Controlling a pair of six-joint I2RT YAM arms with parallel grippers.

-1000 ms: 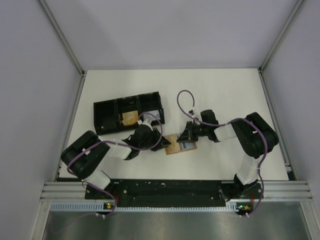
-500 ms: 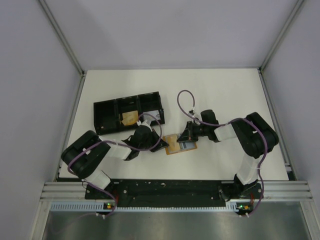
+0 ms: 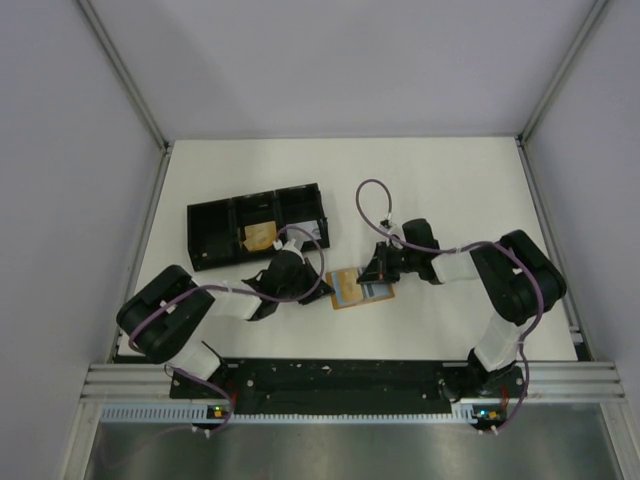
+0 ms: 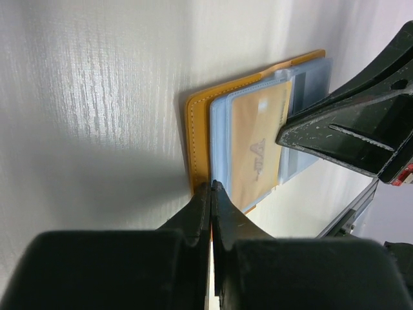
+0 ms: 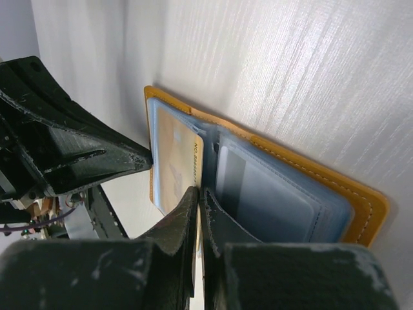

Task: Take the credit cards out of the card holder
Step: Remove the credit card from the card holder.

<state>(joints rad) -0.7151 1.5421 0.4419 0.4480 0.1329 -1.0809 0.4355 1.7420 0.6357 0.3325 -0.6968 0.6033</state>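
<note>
The holder [image 3: 346, 292] lay open and flat on the table [image 3: 450, 200], near its middle, between the two grippers. Its orange cover framed pale blue sleeves, and a tan card [image 4: 258, 145] sat in the sleeve on the left arm's side. A greyish card [image 5: 258, 187] showed in the other sleeve.

The left gripper [image 3: 327, 285] stood at the holder's 9 o'clock. Its jaws were pressed together, with their tips at the orange edge. I could not tell whether they pinched that edge.

The right gripper [image 3: 380, 278] reached in from 3 o'clock, low over the sleeves. Its jaws were also pressed together, with their tips at the tan card's edge. Whether they gripped anything was unclear.

A black tray [image 3: 212, 238] lay at the holder's 10 o'clock, well apart, with a tan piece [image 3: 258, 237] in its middle compartment.
</note>
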